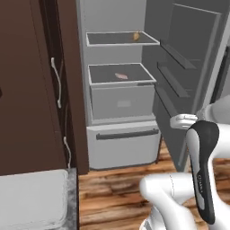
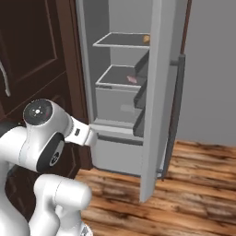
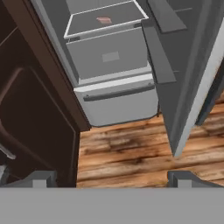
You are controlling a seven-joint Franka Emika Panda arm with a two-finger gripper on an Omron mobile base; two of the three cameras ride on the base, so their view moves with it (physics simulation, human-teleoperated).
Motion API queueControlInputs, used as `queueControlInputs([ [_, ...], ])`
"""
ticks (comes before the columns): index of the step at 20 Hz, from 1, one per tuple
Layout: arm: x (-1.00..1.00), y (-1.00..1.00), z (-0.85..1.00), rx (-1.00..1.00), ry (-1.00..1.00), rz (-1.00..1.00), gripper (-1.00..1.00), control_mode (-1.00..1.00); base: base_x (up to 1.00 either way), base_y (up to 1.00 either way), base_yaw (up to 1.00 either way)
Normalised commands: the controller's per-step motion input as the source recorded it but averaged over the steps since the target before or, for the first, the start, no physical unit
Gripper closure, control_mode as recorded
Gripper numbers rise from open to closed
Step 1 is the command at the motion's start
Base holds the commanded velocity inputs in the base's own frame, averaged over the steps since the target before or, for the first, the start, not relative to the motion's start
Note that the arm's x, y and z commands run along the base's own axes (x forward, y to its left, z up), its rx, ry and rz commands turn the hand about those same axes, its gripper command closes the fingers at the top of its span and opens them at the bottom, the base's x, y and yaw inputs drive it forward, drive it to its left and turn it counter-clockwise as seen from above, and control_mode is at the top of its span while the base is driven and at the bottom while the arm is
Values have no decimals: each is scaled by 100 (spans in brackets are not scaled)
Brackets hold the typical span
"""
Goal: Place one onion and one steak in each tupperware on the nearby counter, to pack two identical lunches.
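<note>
In the open fridge, an orange-brown onion [image 1: 135, 36] [image 2: 146, 39] lies on the upper shelf. A pink steak [image 1: 121, 76] [image 2: 132, 79] [image 3: 103, 20] lies on the shelf below it. At the lower left, a pale rounded tupperware [image 1: 30, 201] rests on the marbled counter [image 1: 72, 197]. My gripper [image 3: 113, 179] hangs open over the wooden floor in front of the fridge, well short of both shelves. Its two fingertips [image 3: 41, 178] stand wide apart with nothing between them.
The grey fridge door [image 1: 188, 67] [image 2: 159, 92] [image 3: 192, 83] stands open on the right, with door racks facing in. A crisper drawer [image 3: 109, 57] and a freezer drawer [image 1: 123, 143] sit below the shelves. A tall dark brown cabinet [image 1: 31, 90] flanks the fridge on the left.
</note>
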Motion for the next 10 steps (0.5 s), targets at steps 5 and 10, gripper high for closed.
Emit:
queueControlInputs([
  [5,0,0,0,0,0,0,-100,100,83,17,-7],
  [10,0,0,0,0,0,0,-100,100,87,32,-5],
])
